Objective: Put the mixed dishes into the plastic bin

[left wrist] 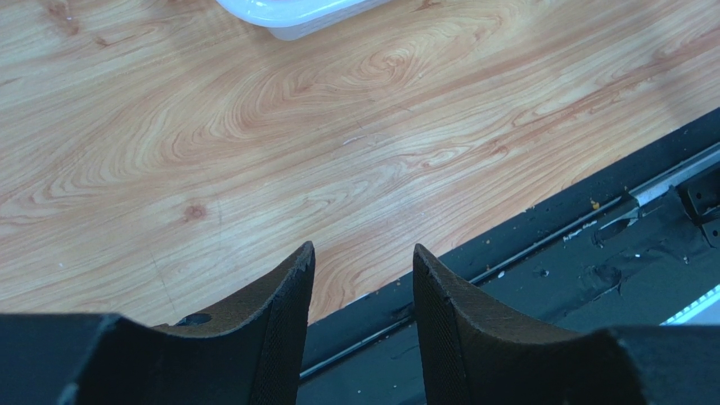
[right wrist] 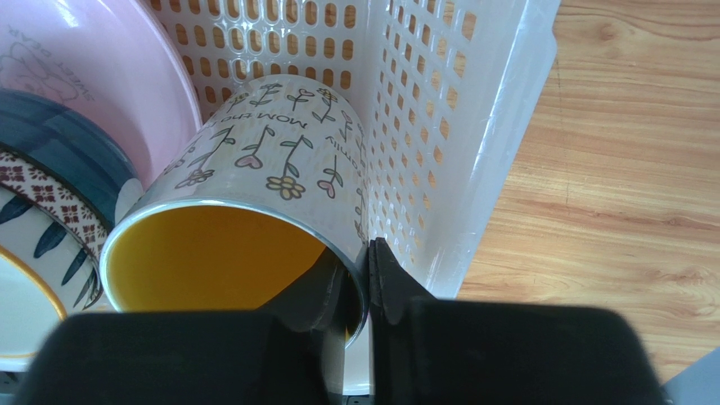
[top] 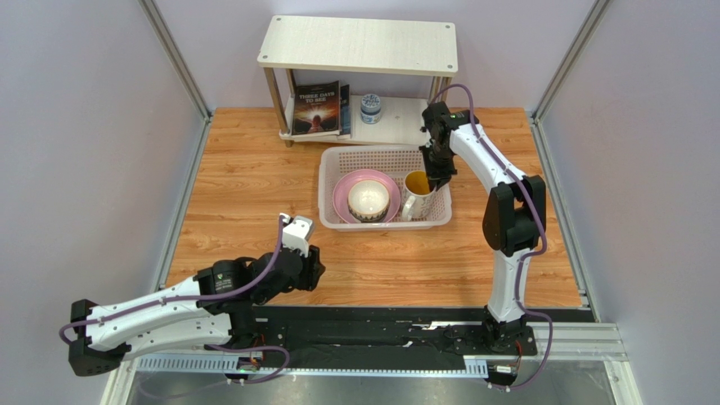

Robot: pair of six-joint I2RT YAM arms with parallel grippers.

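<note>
The plastic bin (top: 328, 181) stands at the table's middle back. In it lies the pink plate (top: 342, 192) with stacked bowls; the top white bowl (top: 368, 198) shows. In the right wrist view the dark-patterned bowl (right wrist: 59, 160) sits on the plate (right wrist: 93, 67). The white mug (top: 416, 187) with yellow inside is tilted in the bin's right end. My right gripper (top: 437, 175) is shut on the mug's rim (right wrist: 270, 152), one finger inside and one outside, close to the bin wall (right wrist: 422, 110). My left gripper (top: 314, 266) is open and empty (left wrist: 363, 253) over the table's front edge.
A white two-tier shelf (top: 359, 44) stands behind the bin, with a book (top: 317, 108) and a small blue-white jar (top: 370, 108) on its lower tier. A black base strip (top: 380, 325) runs along the near edge. The bin's corner (left wrist: 291, 15) shows in the left wrist view.
</note>
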